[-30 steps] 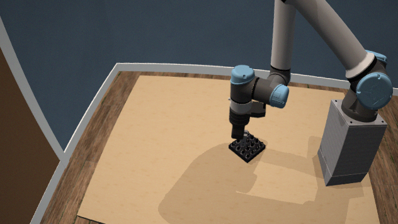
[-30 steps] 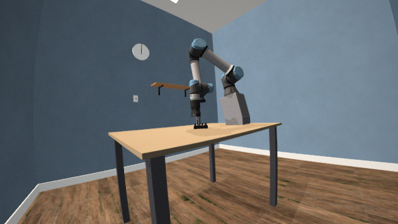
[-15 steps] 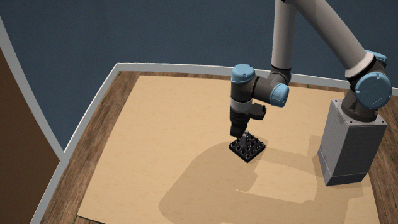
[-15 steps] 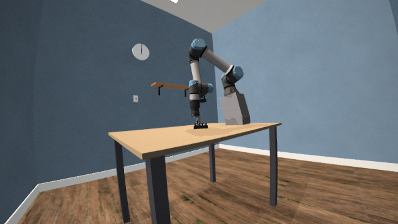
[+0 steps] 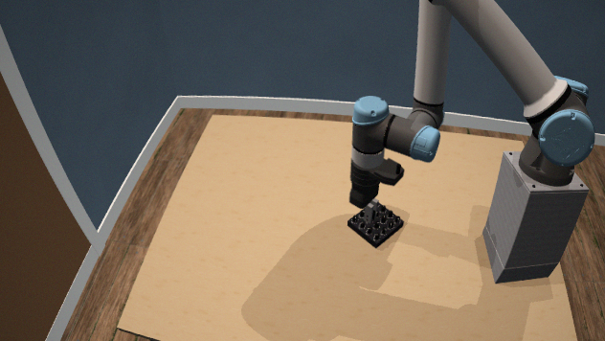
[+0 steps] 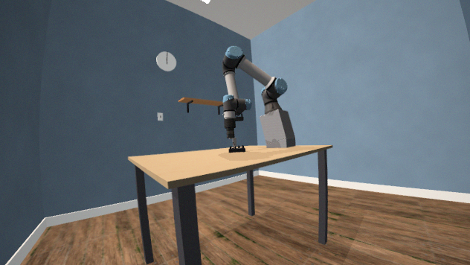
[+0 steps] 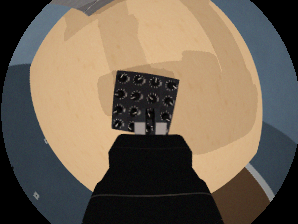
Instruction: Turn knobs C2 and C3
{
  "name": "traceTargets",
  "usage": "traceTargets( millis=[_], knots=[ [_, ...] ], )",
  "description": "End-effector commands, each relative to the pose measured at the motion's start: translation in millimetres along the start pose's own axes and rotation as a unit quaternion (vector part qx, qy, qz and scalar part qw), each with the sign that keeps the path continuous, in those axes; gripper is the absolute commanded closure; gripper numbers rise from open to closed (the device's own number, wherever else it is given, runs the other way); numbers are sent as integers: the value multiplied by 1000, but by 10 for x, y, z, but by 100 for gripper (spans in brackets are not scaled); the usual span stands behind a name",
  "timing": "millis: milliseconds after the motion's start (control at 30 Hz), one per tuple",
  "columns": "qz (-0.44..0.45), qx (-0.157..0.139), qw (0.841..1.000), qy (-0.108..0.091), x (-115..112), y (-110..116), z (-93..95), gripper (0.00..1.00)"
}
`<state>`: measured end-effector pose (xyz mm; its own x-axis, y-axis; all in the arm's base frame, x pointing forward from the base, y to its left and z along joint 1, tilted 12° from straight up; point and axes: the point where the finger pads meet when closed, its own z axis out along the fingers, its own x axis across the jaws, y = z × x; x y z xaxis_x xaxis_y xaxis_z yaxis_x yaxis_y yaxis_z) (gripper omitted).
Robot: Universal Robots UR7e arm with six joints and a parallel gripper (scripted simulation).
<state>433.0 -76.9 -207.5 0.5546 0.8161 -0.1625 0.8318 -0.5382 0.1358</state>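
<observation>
Wrist view: pincer (image 7: 150, 127) sits at the 6 o'clock edge of the knob box (image 7: 147, 100), pale fingertips narrowly set, at one knob (image 7: 150, 123) of the second-nearest row. Which knob it is cannot be told.

Top view: knob box (image 5: 376, 225) stands flat on the worktop (image 5: 239, 192), toward 9 o'clock from the grey pedestal (image 5: 531, 220). Pincer (image 5: 370, 212) drops straight down onto it.

Risks, as judged:
- Knobs packed close. Fingers straddling one may brush a neighbour and shift it off its starting mark.
- Box looks small and loose on the worktop. Twisting against an end stop could spin or slide the whole box.
- Wrong knob or wrong direction: orientation of rows is not readable here, so C2 and C3 could be confused.
- Lifting off while gripped could tip the box.

Writing: knob names and marks too small to read in any view. No brands visible.
</observation>
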Motion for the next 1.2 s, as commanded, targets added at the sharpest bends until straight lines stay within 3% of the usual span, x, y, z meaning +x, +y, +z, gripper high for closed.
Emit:
traceTargets(
  millis=[0, 467, 1167],
  knots=[
    [24, -1, 1000, -1, 1, 5, -4, 70],
    [79, -1, 997, -1, 1, 5, -4, 70],
    [91, -1, 996, 0, 1, 5, -4, 70]
  ],
)
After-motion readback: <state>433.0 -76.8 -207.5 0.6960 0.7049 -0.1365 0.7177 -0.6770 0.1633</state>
